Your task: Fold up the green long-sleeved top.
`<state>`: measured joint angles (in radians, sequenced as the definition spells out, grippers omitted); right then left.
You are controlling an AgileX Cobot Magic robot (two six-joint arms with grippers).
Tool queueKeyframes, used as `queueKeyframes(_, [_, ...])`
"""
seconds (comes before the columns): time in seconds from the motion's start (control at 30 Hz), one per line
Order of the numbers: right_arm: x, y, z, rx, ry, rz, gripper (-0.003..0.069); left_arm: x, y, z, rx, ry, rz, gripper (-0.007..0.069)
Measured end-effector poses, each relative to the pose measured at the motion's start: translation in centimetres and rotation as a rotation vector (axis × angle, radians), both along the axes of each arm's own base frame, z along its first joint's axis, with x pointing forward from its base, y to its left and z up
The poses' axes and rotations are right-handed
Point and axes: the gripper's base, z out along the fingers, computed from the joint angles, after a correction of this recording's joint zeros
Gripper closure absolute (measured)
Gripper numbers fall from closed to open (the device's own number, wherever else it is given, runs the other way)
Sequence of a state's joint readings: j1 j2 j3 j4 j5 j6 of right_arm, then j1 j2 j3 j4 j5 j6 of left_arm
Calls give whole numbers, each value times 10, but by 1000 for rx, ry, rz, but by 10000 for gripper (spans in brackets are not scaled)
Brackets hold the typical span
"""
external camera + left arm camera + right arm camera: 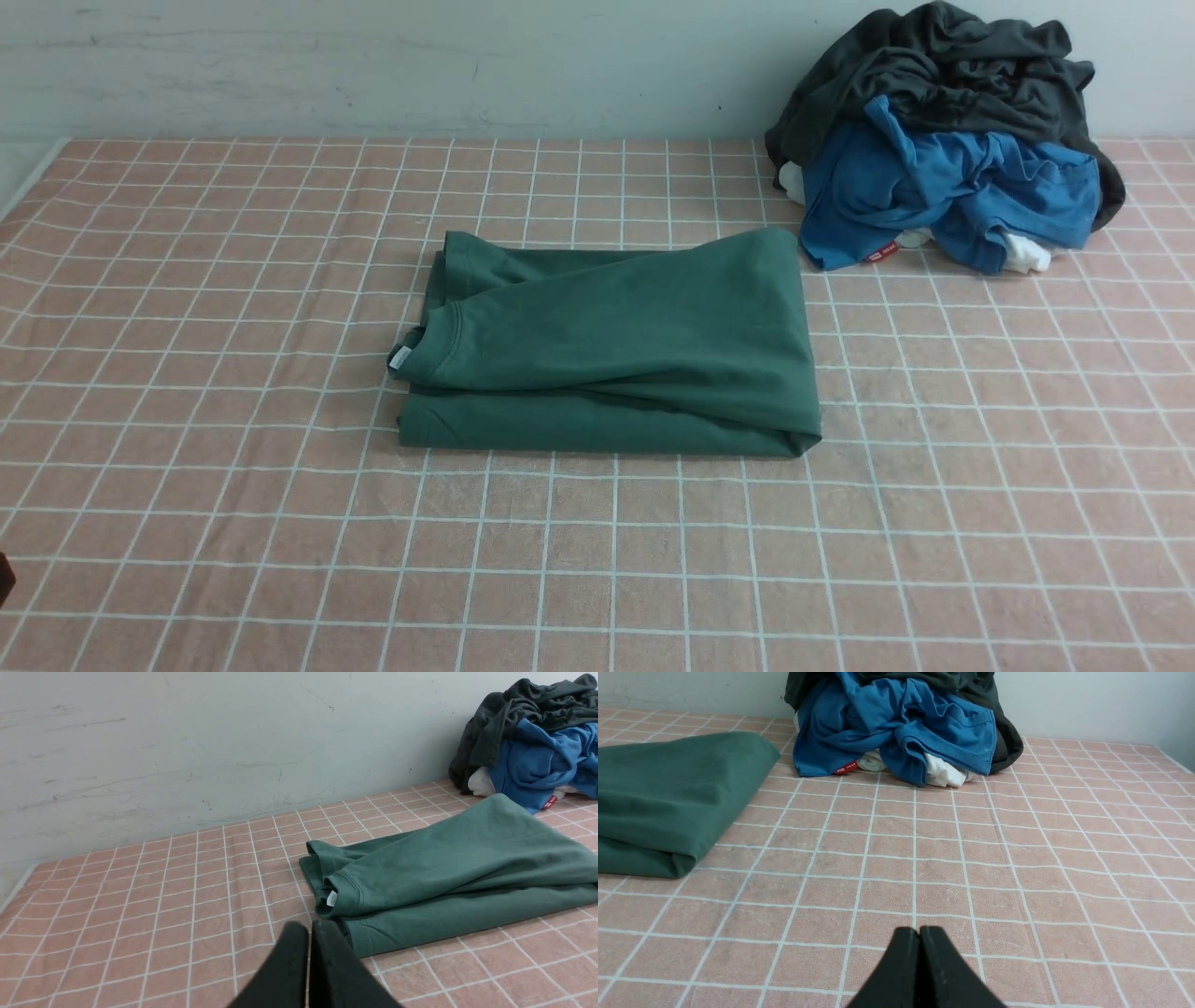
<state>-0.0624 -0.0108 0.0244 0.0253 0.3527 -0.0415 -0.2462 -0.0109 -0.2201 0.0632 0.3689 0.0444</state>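
The green long-sleeved top point(611, 350) lies folded into a flat rectangle in the middle of the table, its ribbed neck and small white label at the left end. The left wrist view has the same top point(448, 872) just beyond my left gripper point(310, 926), which is shut and empty, a little short of the neck end. My right gripper point(919, 931) is shut too, holding nothing, over bare cloth to the right of the top point(668, 802). Neither gripper shows in the front view.
A pile of clothes sits at the back right against the wall: a dark charcoal-grey garment point(943, 65) over a bright blue garment point(943, 187) with white fabric beneath. A pink checked cloth point(280, 523) covers the table. The pale wall point(373, 65) runs along the back.
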Motion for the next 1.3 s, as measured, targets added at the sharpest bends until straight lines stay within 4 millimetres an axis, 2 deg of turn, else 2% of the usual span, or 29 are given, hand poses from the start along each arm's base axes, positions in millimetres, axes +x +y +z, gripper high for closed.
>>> queueKeyframes(0.13, [0,0,0,0,0,0,672,1,0,-4,1,3,2,627])
queueKeyframes(0.23, [0,0,0,-1,2,0,672,7,0,-20,1,32,39,627])
queueKeyframes(0.43, [0,0,0,-2,3,0,672,16,4,-71,-36,166,163,627])
queueKeyframes(0.5, [0,0,0,-2,4,0,672,15,4,-79,-60,224,180,627])
queueKeyframes(0.8, [0,0,0,0,4,1,672,15,4,-79,20,224,169,627])
queueKeyframes(1.3, [0,0,0,1,4,1,672,14,3,-79,-3,227,164,627])
